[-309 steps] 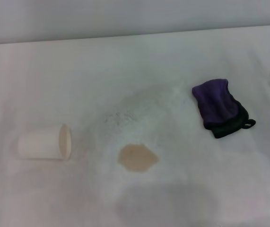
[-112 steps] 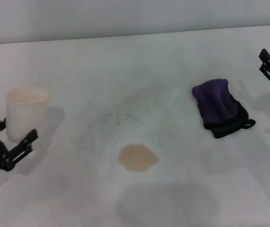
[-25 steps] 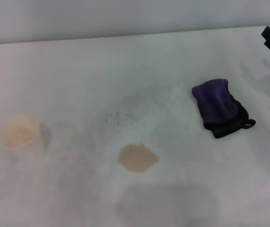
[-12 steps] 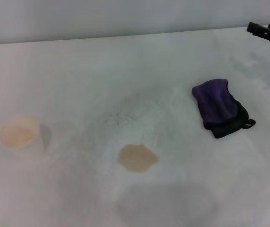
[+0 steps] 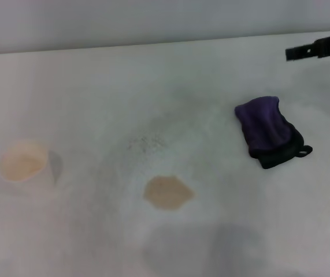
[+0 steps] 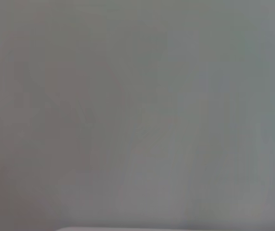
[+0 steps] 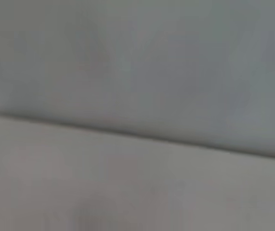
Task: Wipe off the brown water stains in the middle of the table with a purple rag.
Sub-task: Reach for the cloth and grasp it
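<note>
- Head view: the right end effector (image 5: 318, 48), its grip state unreadable, hovers beyond the purple rag (image 5: 269, 138). The rag is a soft bunched cloth, black-edged, with its long axis running toward the robot. The flat tan brown water stains (image 5: 167, 193) lie well left of the rag on the matte white counter (image 5: 153, 86). An upright paper cup (image 5: 23, 164) stands farther left.
- Left wrist view: only blank grey; the left end effector is unseen.
- Right wrist view: the bare counter edge.

no text or label can be read.

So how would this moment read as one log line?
purple rag: untouched, right of stain | brown water stains: unwiped | right gripper: above far right | left: unseen
</note>
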`<state>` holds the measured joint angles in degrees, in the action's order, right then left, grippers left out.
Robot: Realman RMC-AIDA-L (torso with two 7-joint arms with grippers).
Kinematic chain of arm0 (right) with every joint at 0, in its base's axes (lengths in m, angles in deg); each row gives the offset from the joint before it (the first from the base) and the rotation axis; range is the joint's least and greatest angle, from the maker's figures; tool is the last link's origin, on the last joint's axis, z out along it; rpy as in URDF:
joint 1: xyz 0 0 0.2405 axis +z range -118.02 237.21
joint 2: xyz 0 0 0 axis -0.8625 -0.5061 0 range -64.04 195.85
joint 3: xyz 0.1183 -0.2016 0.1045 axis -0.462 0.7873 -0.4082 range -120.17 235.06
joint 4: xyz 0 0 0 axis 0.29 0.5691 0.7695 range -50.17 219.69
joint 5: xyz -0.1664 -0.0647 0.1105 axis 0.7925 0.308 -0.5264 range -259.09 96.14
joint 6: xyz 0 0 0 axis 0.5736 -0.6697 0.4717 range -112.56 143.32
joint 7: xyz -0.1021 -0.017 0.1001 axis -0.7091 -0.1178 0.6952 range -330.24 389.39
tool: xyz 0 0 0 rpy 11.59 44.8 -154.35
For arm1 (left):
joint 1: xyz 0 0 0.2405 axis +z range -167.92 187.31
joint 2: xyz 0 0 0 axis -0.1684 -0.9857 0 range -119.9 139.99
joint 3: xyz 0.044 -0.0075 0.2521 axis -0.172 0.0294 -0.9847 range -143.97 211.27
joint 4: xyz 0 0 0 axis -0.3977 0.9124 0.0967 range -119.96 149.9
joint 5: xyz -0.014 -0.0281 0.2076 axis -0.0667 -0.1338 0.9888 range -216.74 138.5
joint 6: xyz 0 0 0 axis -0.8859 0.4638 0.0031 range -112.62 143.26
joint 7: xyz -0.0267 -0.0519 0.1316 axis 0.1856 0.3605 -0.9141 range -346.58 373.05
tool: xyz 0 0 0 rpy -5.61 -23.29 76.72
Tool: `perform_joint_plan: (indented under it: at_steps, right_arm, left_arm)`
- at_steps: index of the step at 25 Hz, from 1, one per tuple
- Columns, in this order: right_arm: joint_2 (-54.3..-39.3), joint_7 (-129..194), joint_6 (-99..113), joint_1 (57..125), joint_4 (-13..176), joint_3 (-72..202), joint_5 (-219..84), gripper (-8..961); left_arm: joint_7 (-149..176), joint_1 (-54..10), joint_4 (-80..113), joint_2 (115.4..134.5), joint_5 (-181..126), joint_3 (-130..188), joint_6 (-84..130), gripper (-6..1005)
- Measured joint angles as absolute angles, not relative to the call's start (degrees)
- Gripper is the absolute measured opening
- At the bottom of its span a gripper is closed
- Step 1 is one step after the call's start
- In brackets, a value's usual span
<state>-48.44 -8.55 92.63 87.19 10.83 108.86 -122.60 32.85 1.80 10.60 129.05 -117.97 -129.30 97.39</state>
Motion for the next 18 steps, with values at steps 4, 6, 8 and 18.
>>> perform_joint_plan:
  at_steps: [4,6,8,18]
  right_arm:
    - [-49.07,-1.1,99.8,90.0,5.7,114.5,-114.6,840]
    - [-49.02,3.0,102.4,91.4,4.8,118.9,-110.6,840]
    - [-49.22,5.9,103.9,92.6,4.5,122.0,-107.2,840]
    - [-49.49,14.4,100.4,98.6,15.1,132.1,-104.7,841]
  left_arm:
    - [32.8,1.4,10.5,128.99,-118.0,-129.3,97.6,892]
    - [32.8,1.3,10.3,128.95,-118.0,-129.3,97.8,892]
    - [32.7,1.0,10.2,128.95,-118.1,-129.3,97.9,892]
    - [31.5,-0.2,9.6,128.96,-118.0,-129.3,99.4,892]
